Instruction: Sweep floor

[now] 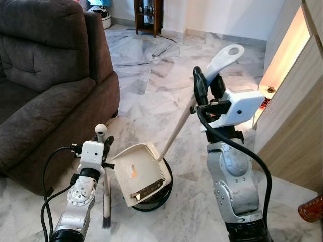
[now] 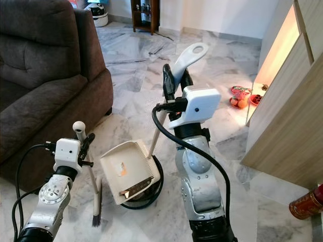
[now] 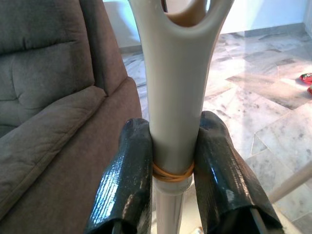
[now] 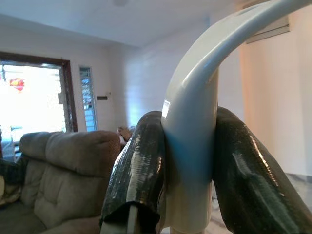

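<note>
White-grey marble floor [image 1: 151,85]. Brown sofa [image 1: 45,85] stands on it at left. Cream dustpan [image 1: 137,172] tilted over a black round bucket [image 1: 164,194] on the floor, orange and dark debris in the pan. Broom bristles [image 1: 106,222] touch floor beside it. Red items [image 2: 241,98] on the floor by the wooden cabinet [image 1: 298,126].

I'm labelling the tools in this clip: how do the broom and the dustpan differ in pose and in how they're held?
The broom stands nearly upright, bristles on the marble floor; the dustpan tilts, its pan open towards the camera and its long handle slanting up.

The left end effector grips the broom just below its knob; the right end effector grips the dustpan's looped handle top, higher.

The broom's head is small and dark; the dustpan's pan is broad.

Both are cream plastic.
</note>
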Controlling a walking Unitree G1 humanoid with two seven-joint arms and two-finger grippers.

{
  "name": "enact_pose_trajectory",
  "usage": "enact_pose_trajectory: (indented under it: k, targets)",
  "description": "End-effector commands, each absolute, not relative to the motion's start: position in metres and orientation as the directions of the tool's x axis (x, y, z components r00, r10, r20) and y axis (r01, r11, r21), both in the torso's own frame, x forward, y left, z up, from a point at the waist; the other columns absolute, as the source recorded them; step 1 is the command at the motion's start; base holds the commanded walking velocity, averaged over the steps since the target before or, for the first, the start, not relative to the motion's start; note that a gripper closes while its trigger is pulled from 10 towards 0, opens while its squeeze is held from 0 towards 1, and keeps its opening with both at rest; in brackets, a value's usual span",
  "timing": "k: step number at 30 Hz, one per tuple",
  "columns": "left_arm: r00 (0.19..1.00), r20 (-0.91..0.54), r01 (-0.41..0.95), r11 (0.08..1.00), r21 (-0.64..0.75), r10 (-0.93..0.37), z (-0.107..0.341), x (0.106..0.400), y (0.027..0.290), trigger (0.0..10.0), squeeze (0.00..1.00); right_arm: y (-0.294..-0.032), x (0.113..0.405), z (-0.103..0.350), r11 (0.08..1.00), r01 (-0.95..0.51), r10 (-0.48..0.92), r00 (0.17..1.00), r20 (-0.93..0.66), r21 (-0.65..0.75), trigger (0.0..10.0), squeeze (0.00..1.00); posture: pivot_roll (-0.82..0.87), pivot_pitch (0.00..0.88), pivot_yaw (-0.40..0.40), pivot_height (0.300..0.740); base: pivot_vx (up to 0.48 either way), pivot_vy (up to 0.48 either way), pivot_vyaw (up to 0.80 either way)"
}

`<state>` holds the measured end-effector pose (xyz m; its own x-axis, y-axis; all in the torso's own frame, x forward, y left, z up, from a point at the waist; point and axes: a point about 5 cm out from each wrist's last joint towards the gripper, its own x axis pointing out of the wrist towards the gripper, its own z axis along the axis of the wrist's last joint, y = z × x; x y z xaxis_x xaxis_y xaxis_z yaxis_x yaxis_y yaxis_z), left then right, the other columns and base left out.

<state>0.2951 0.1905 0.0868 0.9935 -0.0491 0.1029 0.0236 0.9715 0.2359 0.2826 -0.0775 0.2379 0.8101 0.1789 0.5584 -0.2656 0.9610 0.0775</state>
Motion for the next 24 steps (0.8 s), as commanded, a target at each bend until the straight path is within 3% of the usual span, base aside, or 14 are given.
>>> enact_pose_trajectory:
  k: [1, 9, 18, 24]
  targets:
    - [0.985, 0.156, 0.027, 0.967, 0.253, -0.068, 0.096, 0.297, 0.189, 10.0, 0.00, -0.078, 0.270, 0.263, 0.962, -0.260, 0.137, 0.728, 0.671, 0.086, 10.0, 0.00, 0.01, 0.093, 0.005, 0.740, 0.000, 0.000, 0.00]
    - [0.985, 0.157, 0.029, 0.966, 0.255, -0.072, 0.097, 0.297, 0.188, 10.0, 0.00, -0.084, 0.270, 0.271, 0.974, -0.201, 0.069, 0.710, 0.701, 0.108, 10.0, 0.00, 0.01, 0.092, 0.005, 0.740, 0.000, 0.000, 0.00]
    - [0.985, 0.157, 0.034, 0.966, 0.255, -0.076, 0.097, 0.297, 0.187, 10.0, 0.00, -0.065, 0.259, 0.268, 0.972, -0.231, 0.186, 0.661, 0.727, -0.038, 10.0, 0.00, 0.01, 0.088, 0.005, 0.740, 0.000, 0.000, 0.00]
    - [0.984, 0.156, 0.037, 0.965, 0.258, -0.080, 0.096, 0.298, 0.187, 10.0, 0.00, -0.057, 0.255, 0.266, 0.966, -0.253, 0.214, 0.649, 0.730, -0.058, 10.0, 0.00, 0.01, 0.085, 0.006, 0.740, 0.000, 0.000, 0.00]
